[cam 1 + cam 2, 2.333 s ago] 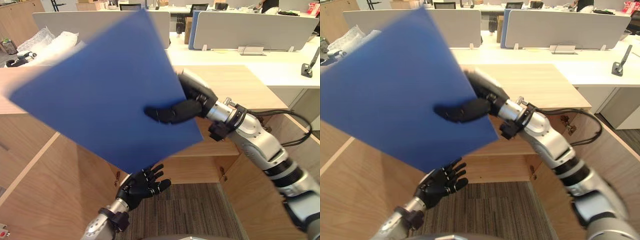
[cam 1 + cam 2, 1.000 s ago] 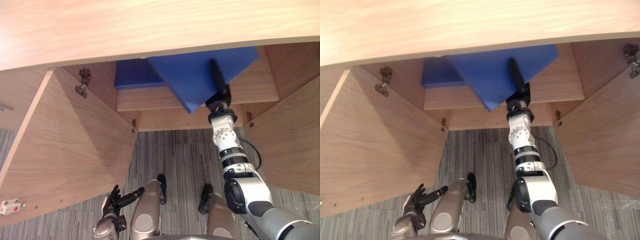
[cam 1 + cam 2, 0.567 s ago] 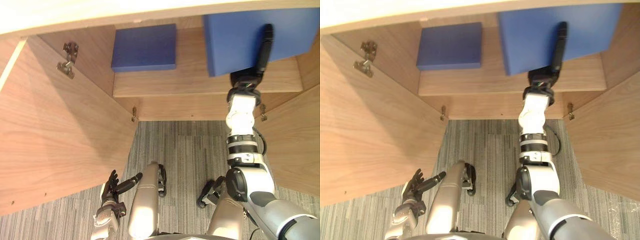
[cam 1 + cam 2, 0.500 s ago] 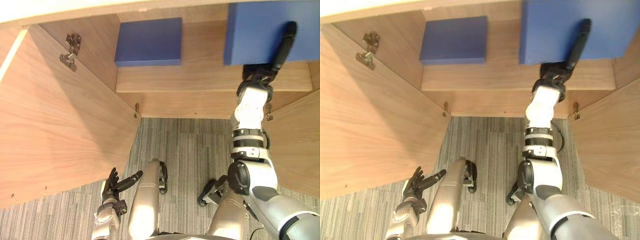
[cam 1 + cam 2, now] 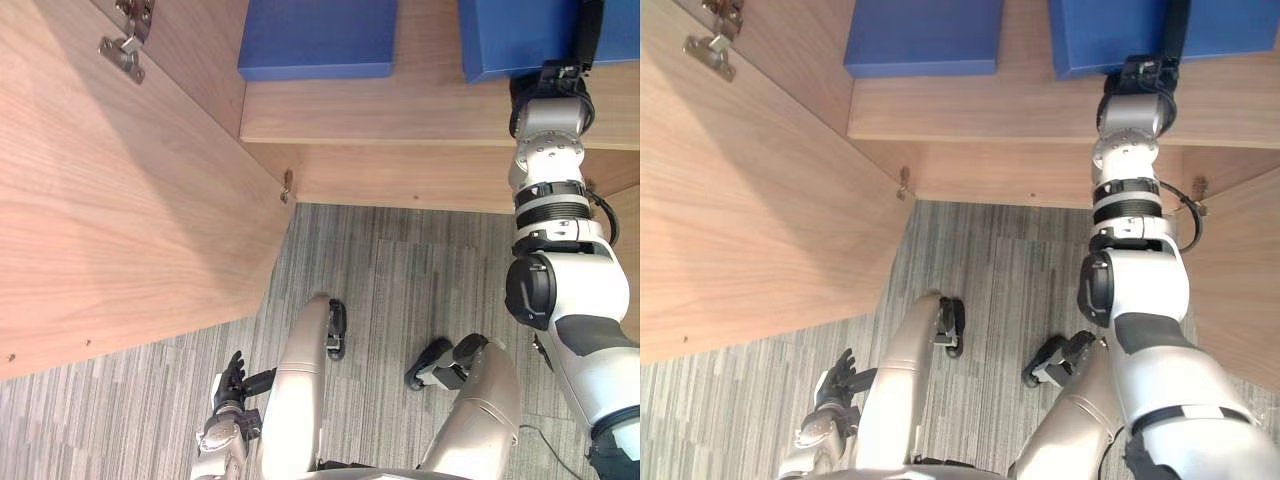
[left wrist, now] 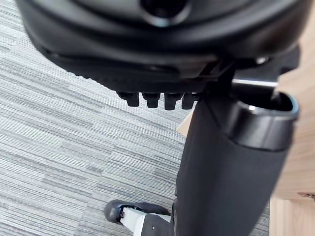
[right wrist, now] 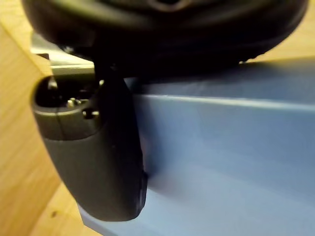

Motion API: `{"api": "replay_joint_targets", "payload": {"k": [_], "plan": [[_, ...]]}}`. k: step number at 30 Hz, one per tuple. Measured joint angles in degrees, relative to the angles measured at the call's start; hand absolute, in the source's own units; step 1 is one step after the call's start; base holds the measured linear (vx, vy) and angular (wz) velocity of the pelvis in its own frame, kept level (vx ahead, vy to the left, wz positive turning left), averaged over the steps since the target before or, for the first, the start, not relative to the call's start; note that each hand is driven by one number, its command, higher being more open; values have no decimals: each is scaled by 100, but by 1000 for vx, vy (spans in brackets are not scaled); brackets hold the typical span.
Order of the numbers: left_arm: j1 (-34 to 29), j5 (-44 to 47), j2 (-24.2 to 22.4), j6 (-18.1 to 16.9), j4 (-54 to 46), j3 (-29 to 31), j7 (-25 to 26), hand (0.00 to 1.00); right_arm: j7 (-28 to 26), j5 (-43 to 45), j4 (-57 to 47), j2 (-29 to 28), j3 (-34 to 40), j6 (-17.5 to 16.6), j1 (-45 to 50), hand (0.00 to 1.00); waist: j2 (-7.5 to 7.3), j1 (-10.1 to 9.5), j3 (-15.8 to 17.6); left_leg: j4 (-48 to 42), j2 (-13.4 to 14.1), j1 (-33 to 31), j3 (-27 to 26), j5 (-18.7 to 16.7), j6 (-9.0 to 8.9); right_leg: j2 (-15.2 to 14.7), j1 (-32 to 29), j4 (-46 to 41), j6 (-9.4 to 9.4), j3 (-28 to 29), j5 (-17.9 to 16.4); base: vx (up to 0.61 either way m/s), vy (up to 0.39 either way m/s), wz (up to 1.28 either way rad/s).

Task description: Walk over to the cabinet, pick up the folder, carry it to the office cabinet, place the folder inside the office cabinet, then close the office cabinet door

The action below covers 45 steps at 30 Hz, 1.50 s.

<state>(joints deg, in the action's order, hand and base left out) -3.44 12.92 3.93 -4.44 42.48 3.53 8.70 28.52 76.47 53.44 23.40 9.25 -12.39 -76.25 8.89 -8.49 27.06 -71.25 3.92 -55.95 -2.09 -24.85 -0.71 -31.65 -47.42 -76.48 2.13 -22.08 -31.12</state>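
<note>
Folder [image 5: 510,35] flat, plain blue, pinched by right robot hand [image 5: 585,30].

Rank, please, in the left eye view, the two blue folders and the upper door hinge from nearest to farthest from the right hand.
1. held folder: on the shelf at the upper right, under the thumb of the right hand.
2. second folder: on the same shelf, further to the robot's left.
3. door hinge: on the open left door, far left.
</note>
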Motion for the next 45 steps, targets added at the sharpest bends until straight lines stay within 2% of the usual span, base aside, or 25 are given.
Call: {"api": "replay_joint_targets", "payload": {"k": [7,13,16,17,22,24,29,30,31,36,39,45], "plan": [[78,35,-80,-3,59,-38,148,100,178,14,215,168,-159,-83,-296,0,67,-56,31,-159,-155,-360,65,34,21,-181,-267,-215,-4,-10,-71,16,-21,12],[104,62,-102,-1,114,-38,214,100,203,476,172,147,-82,-580,-377,0,79,-55,34,-148,-158,-474,67,57,23,-182,-383,-212,-6,-16,-70,28,-22,1],[151,62,-105,-1,121,-37,216,100,207,518,83,147,230,-838,-408,0,84,-69,36,-69,-186,-470,92,98,11,-191,-351,-159,-7,-76,-69,36,-35,7],[166,62,-104,-1,123,-37,217,100,220,515,32,148,375,-922,-408,100,84,-69,36,-33,-195,-462,105,117,7,-191,-329,-131,-7,-102,-68,33,-34,6],[182,63,-105,1,156,-29,222,100,348,453,-158,154,806,-1094,-405,100,92,-63,40,133,-215,-292,130,155,-22,-178,-129,13,-6,-189,-63,39,-35,4],[183,63,-105,-1,157,-6,221,100,357,353,-249,169,828,-1000,-402,100,93,-46,40,196,-214,-245,132,165,-35,-163,-79,69,-1,-213,-60,40,-33,0],[184,65,-104,-8,163,3,205,100,340,-786,-273,532,592,-379,-312,100,93,-39,44,322,-183,-150,171,181,-52,-95,61,222,2,-322,-48,58,-42,0],[183,99,-100,-11,169,7,198,100,248,-1213,-261,707,248,-111,-212,100,93,-31,44,358,-170,-96,166,181,-52,-73,115,272,9,-331,-45,66,-38,-3],[183,111,-97,-11,169,8,195,100,225,-1296,-250,743,167,-46,-200,100,93,-27,44,365,-163,-87,165,181,-52,-64,125,286,11,-334,-44,75,-44,-7],[185,119,-28,-79,199,10,70,100,-484,-2692,238,1162,-1493,941,-154,100,84,59,50,447,-20,148,130,180,-51,90,370,463,26,-364,-14,48,-40,-10],[220,114,6,-127,193,8,-18,100,-867,-3030,549,1196,-2015,1286,-143,100,62,106,64,505,46,255,116,179,-53,167,445,535,27,-374,19,25,-43,-10],[209,98,75,-119,173,10,-238,100,-1531,-3095,950,1241,-2188,1540,-28,100,6,157,71,600,164,491,52,178,-53,277,668,720,-18,-405,118,10,-25,-8]]}}
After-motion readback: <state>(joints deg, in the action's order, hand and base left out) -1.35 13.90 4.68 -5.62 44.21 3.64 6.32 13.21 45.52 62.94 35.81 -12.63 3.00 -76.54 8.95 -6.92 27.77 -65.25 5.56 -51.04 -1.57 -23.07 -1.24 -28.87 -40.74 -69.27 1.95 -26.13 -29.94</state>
